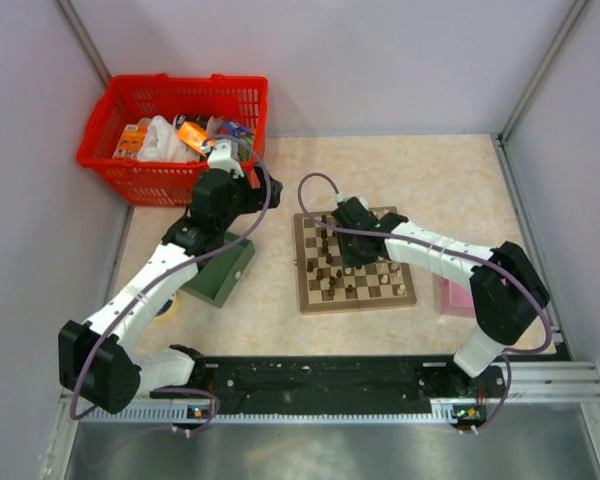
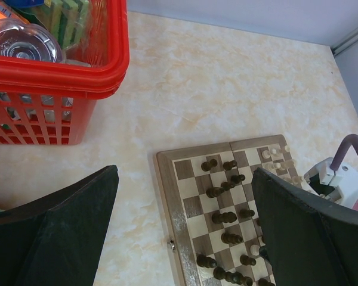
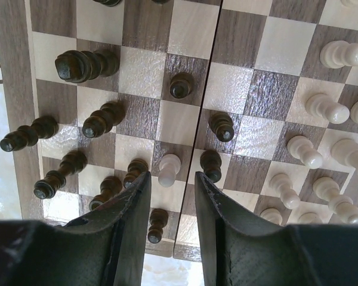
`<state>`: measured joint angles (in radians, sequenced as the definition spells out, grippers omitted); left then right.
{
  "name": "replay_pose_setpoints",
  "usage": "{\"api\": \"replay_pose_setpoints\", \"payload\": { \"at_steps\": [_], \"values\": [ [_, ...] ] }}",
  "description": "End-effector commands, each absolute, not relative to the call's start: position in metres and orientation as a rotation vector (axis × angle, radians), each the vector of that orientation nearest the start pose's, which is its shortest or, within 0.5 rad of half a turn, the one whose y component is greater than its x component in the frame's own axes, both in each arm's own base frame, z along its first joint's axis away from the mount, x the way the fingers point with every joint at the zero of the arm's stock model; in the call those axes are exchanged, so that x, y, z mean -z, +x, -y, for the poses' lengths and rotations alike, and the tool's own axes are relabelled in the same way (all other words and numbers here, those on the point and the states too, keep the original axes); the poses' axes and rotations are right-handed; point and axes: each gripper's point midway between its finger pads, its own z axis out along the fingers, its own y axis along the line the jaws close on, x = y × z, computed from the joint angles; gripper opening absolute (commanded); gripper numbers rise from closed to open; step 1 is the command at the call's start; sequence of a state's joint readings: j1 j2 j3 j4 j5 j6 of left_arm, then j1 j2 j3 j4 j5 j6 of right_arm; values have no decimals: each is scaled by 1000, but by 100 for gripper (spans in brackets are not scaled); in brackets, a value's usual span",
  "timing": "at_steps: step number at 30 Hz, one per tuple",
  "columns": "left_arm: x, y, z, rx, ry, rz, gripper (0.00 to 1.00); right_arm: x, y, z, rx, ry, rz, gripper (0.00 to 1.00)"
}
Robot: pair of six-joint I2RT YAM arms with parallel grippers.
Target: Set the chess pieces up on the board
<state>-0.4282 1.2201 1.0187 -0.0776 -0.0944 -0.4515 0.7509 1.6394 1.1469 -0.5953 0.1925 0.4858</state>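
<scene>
The board (image 1: 305,290) lies in the middle of the table with the chess pieces on it. Dark pieces (image 3: 83,64) crowd its left half in the right wrist view and cream pieces (image 3: 328,107) its right half. My right gripper (image 3: 172,176) hovers low over the board, open by a narrow gap. A cream pawn (image 3: 168,168) stands just past its fingertips among the dark pieces. A dark pawn (image 3: 157,223) stands on the board below the gap. My left gripper (image 2: 185,171) hangs wide open above the bare table left of the board, holding nothing.
A red basket (image 1: 170,135) full of packets stands at the back left. A green tray (image 1: 220,270) lies left of the board, under my left arm. A pink box (image 1: 450,295) sits right of the board, under my right arm. Walls close in the table.
</scene>
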Motion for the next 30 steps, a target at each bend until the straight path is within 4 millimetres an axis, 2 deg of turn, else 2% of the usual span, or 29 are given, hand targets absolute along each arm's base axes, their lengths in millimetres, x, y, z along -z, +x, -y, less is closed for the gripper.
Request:
{"api": "replay_pose_setpoints", "payload": {
  "at_steps": [1,14,21,25,30],
  "values": [
    [-284,376,169,540,-104,-1814,99,-91,288,-259,-227,-299,-2563,35],
    [-284,377,166,540,-108,-1811,99,-75,287,-261,-221,-309,-2594,30],
    [-284,376,165,540,-108,-1811,99,-74,287,-261,-219,-315,-2594,22],
    [-283,376,164,538,-112,-1813,99,-85,286,-261,-239,-311,-2575,14],
    [-282,374,163,541,-117,-1814,99,-116,283,-260,-300,-294,-2513,13]
  ]
}}
